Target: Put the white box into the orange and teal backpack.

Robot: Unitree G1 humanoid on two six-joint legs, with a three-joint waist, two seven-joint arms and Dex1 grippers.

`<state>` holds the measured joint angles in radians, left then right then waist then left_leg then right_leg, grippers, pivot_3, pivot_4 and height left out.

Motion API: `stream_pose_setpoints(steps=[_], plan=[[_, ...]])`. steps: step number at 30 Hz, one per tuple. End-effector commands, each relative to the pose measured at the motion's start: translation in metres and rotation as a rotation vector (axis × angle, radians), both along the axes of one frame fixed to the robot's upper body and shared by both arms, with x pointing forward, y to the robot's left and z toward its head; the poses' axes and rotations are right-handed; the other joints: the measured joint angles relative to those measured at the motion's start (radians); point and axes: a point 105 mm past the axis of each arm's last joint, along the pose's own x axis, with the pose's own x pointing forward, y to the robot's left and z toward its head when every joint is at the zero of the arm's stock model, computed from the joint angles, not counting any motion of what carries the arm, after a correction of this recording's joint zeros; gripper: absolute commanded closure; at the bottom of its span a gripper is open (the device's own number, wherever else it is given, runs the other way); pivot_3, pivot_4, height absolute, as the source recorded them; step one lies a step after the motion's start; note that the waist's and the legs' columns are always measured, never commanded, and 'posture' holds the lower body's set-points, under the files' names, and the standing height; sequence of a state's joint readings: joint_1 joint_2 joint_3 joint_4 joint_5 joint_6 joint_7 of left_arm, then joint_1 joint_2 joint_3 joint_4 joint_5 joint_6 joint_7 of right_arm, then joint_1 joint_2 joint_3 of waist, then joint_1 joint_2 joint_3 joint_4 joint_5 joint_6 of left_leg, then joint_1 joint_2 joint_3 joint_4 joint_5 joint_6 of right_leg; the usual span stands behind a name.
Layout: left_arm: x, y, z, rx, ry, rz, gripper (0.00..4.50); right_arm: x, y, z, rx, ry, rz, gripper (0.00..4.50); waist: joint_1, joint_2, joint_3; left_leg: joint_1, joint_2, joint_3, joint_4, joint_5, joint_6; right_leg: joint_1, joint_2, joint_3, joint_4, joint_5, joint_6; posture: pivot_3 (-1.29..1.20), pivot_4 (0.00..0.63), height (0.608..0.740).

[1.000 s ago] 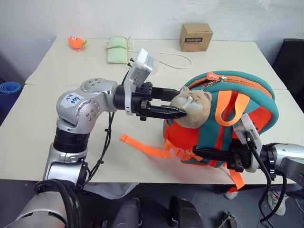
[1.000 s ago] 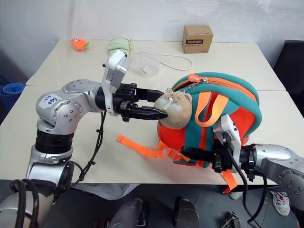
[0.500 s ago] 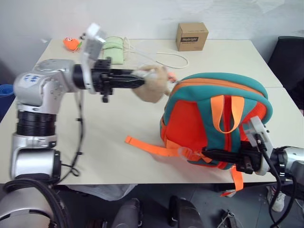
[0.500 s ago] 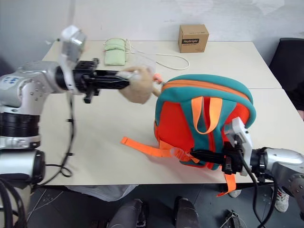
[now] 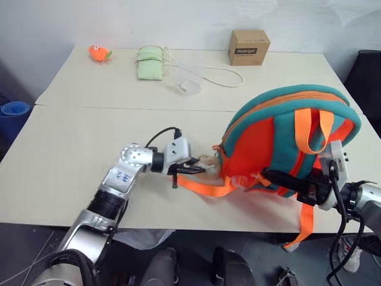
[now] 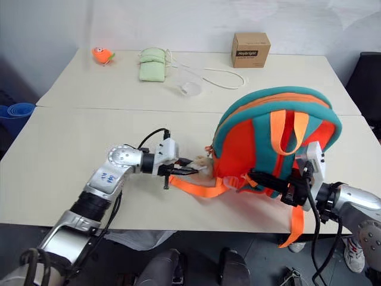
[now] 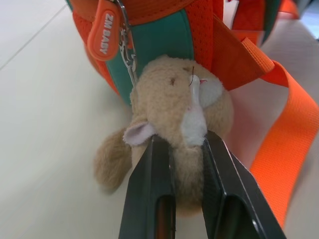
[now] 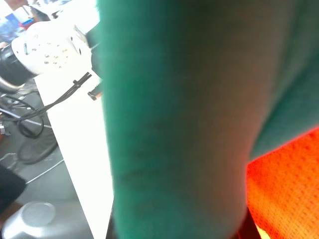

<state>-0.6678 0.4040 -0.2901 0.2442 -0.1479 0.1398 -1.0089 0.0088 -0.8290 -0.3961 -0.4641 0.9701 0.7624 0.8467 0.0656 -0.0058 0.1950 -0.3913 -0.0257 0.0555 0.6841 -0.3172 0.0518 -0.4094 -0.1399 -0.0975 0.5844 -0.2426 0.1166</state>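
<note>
We've got the table [image 5: 77, 137], and on it the backpack [image 5: 286, 149] now tipped up, its top swung away; our left gripper [image 7: 179, 149] has dropped low, clamped on the plush charm [image 7: 174, 109]; right gripper [image 5: 280, 179] pinches the bag's lower edge; the white box we can't spot yet

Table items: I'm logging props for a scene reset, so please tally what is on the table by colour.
Orange and teal: 1, the backpack
Beige: 1, the plush charm
Brown: 1, the cardboard box
Green: 1, the cloth pouch
Orange: 1, the small toy
Clear: 1, the plastic cup
White: 1, the cord
Total: 7
</note>
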Motion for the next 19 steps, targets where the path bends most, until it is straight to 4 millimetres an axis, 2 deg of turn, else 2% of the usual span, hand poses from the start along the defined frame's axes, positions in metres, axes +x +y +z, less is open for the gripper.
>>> stream_pose_setpoints(steps=[1,2,4,6,8,10,13,14,16,19], plan=[[-0.003,0.032,0.011,-0.077,0.186,0.04,3.48,0.002,-0.016,0.001,-0.055,-0.016,-0.065,4.12,-0.005,0.0,0.0,0.001,0.001,0.0,0.0,0.0,0.0,0.0,0.0,0.0,0.001,0.0,0.0,0.0,0.15,0.74],[-0.005,0.036,0.016,-0.095,0.212,0.031,3.22,0.003,-0.02,-0.001,-0.063,-0.003,-0.077,3.75,-0.009,0.0,0.0,0.001,0.001,0.0,0.0,0.0,0.0,0.0,0.0,0.0,0.001,0.0,0.0,0.0,0.15,0.74],[-0.014,0.06,0.037,-0.152,0.297,0.008,2.64,0.001,-0.038,0.007,-0.067,0.005,-0.12,3.2,-0.02,0.0,0.0,0.001,0.003,0.0,0.0,0.0,-0.001,-0.001,0.002,0.001,0.002,0.0,-0.001,0.0,0.15,0.74],[-0.021,0.088,0.069,-0.219,0.356,0.008,2.1,-0.013,-0.063,0.026,-0.095,-0.001,-0.148,2.6,-0.025,0.001,0.001,0.0,0.005,0.001,0.0,-0.001,-0.002,-0.002,0.004,0.001,0.005,-0.001,-0.001,0.0,0.15,0.74],[-0.026,0.101,0.089,-0.247,0.376,0.009,1.54,-0.027,-0.081,0.04,-0.113,0.01,-0.155,1.98,-0.026,0.004,0.002,-0.002,0.005,0.001,0.0,-0.001,-0.002,-0.003,0.007,0.0,0.004,-0.001,-0.002,0.0,0.15,0.74],[-0.03,0.122,0.105,-0.228,0.365,0.039,0.95,-0.042,-0.107,0.059,-0.1,0.026,-0.208,1.32,-0.02,0.004,0.002,-0.001,0.005,0.001,0.0,-0.001,-0.001,-0.001,0.009,-0.003,0.003,-0.001,-0.002,0.0,0.15,0.74],[-0.03,0.142,0.122,-0.189,0.278,0.101,0.09,-0.052,-0.148,0.08,-0.058,0.016,-0.341,0.36,-0.017,0.004,0.002,0.0,0.003,0.001,0.0,-0.003,0.002,0.002,0.007,-0.002,0.001,-0.001,-0.001,0.0,0.15,0.74],[-0.026,0.148,0.129,-0.201,0.254,0.13,0.0,-0.054,-0.158,0.082,-0.07,0.003,-0.378,0.03,-0.015,0.003,0.002,0.001,0.003,0.002,0.0,-0.003,0.003,0.002,0.006,-0.001,0.0,0.0,-0.001,0.0,0.15,0.74],[-0.023,0.154,0.145,-0.259,0.222,0.144,0.0,-0.055,-0.175,0.084,-0.127,-0.027,-0.447,0.01,-0.014,0.003,0.002,0.001,0.003,0.002,0.0,-0.006,0.005,0.002,0.002,0.0,-0.005,0.0,-0.001,0.0,0.15,0.74],[-0.017,0.148,0.159,-0.323,0.161,0.142,0.0,-0.051,-0.19,0.09,-0.093,-0.068,-0.529,0.01,-0.017,0.003,0.002,0.001,0.003,0.002,-0.001,-0.005,0.002,-0.001,0.001,0.003,-0.002,-0.001,-0.001,0.0,0.15,0.74]])
